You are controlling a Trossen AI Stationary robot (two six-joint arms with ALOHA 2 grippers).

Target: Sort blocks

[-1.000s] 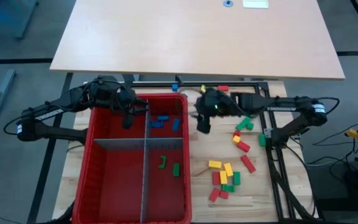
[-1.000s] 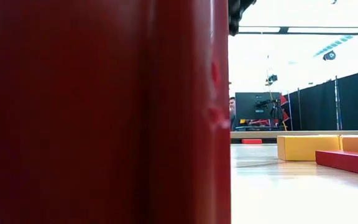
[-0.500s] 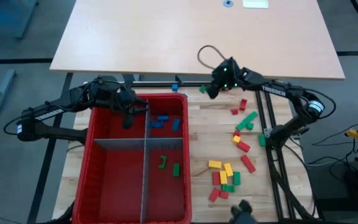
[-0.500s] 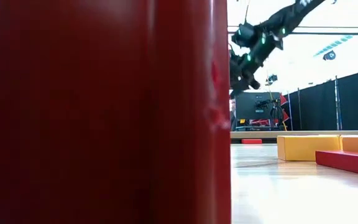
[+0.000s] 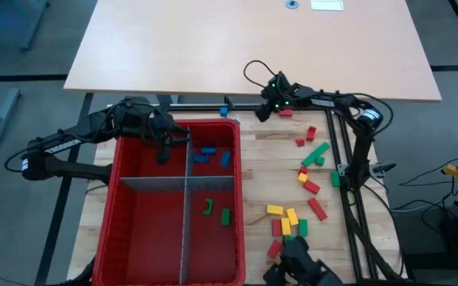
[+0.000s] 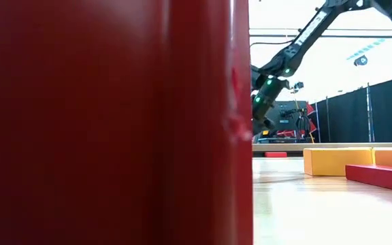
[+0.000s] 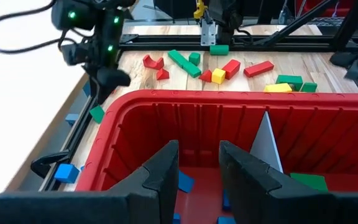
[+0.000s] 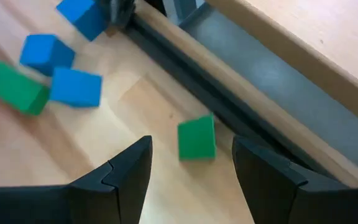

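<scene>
The red bin (image 5: 126,171) holds blue blocks (image 5: 207,152) in its far right compartment and green ones (image 5: 226,216) in its near right one. Loose red, green and yellow blocks (image 5: 291,222) lie on the wood to its right. My right gripper (image 8: 191,168) hangs open at the table's far edge, by the black rail. Just ahead of its fingertips a green block (image 8: 196,138) lies flat on the wood, touched by neither finger. My left gripper (image 7: 199,171) stands open over the bin's far left compartment, holding nothing.
Blue blocks (image 8: 74,87) and another green one (image 8: 11,84) lie close to the right gripper. The black rail (image 8: 229,93) and a raised tabletop (image 5: 253,48) bound the far side. Grey dividers (image 5: 186,230) split the bin. A dark shape (image 5: 296,268) shows at the near edge.
My right gripper has left the bin's right wall, come down and swung toward the table's far edge. It now hangs by the rail over the green block. The dark shape has come in at the near edge.
</scene>
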